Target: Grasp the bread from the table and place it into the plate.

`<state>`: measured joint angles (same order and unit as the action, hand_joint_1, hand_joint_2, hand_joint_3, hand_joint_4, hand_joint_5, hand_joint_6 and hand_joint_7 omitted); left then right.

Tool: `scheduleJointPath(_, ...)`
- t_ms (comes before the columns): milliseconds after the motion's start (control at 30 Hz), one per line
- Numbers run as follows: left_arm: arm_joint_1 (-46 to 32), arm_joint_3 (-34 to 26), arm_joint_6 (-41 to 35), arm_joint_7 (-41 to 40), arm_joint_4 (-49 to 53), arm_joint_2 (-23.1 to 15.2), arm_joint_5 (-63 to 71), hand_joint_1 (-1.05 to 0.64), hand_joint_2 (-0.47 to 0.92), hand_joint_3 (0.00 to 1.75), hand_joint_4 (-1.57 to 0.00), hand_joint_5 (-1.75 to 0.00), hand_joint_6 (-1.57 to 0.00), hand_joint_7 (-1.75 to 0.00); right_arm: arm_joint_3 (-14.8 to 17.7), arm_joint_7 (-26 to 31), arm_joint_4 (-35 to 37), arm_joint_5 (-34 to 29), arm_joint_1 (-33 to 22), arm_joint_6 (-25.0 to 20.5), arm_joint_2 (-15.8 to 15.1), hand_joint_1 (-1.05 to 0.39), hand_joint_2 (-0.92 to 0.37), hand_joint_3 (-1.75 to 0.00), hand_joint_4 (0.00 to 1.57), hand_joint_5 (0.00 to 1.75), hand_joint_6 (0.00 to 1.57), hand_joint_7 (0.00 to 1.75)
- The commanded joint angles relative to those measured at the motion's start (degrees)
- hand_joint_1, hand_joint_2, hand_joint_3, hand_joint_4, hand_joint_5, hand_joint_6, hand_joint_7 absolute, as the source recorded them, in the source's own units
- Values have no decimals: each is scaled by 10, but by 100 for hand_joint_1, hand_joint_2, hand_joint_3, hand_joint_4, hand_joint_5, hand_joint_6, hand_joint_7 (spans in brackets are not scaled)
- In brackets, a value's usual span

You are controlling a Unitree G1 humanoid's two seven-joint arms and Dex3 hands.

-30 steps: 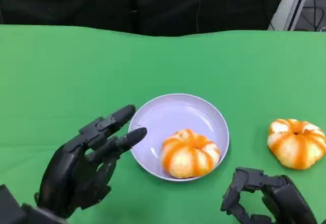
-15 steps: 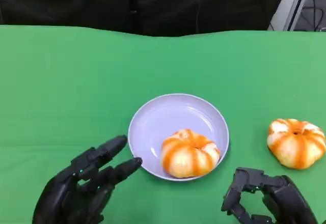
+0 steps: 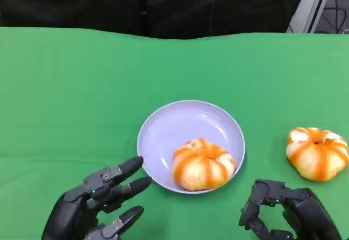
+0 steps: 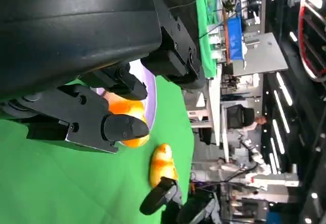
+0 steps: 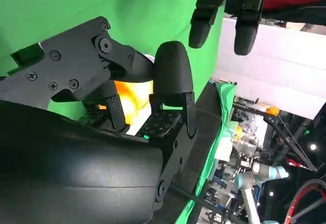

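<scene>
Bread in plate point(image 3: 203, 164): round, orange-striped, pumpkin-like bun.
Plate point(image 3: 180, 123): pale lilac.
Left hand point(image 3: 90, 204): fingers spread, holding nothing.
Right hand point(image 3: 286, 213): curled, holding nothing.

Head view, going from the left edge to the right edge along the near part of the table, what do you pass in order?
Left hand → plate → bread in the plate → right hand → bread on the table.

Cut off by the frame's lower edge: right hand point(image 3: 292, 213) and left hand point(image 3: 90, 210). Half-hidden behind left fingers point(image 4: 125, 127) in the left wrist view: plated bread point(image 4: 130, 113).
</scene>
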<state>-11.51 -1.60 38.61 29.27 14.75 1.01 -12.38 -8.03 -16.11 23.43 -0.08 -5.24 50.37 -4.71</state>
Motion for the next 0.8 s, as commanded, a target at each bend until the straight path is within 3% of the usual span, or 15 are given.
scheduleJointPath(33,8,6,34,-10,16,-5,12,6,92,40,-107,-11,-100,-9,6,5,-1,-3,-3,11,-6,-23,-62,-91,81,157,80,133)
scheduleJointPath(167,17,13,60,-16,34,-11,29,1,91,41,-128,-22,-125,-13,6,2,-4,1,-3,6,-7,-22,-62,-91,80,158,80,131)
scheduleJointPath(267,18,17,65,-23,39,-11,38,-1,81,59,-119,-61,-135,-16,6,3,-6,-2,-2,4,-8,-23,-62,-91,80,159,80,131)
scheduleJointPath(300,18,19,65,-24,40,-11,38,-1,76,69,-116,-79,-137,-22,7,4,-4,-3,-2,5,-8,-23,-62,-91,80,160,80,131)
scheduleJointPath(333,18,21,64,-25,41,-10,37,0,69,82,-110,-97,-131,-41,6,4,-6,-2,-2,2,-7,-23,-62,-91,80,160,80,131)
scheduleJointPath(433,21,25,71,-24,49,-11,34,-1,62,95,-104,-124,-114,-85,6,4,-6,-2,-2,1,-6,-23,-62,-90,80,159,80,131)
scheduleJointPath(500,22,28,71,-22,53,-10,28,-3,59,100,-102,-133,-110,-98,6,5,-3,-4,-1,5,-5,-23,-62,-90,80,159,80,131)
scheduleJointPath(800,23,37,73,-16,61,-10,12,-7,57,109,-95,-146,-101,-117,4,2,-13,-4,-4,-3,-7,-22,-63,-90,81,158,80,131)
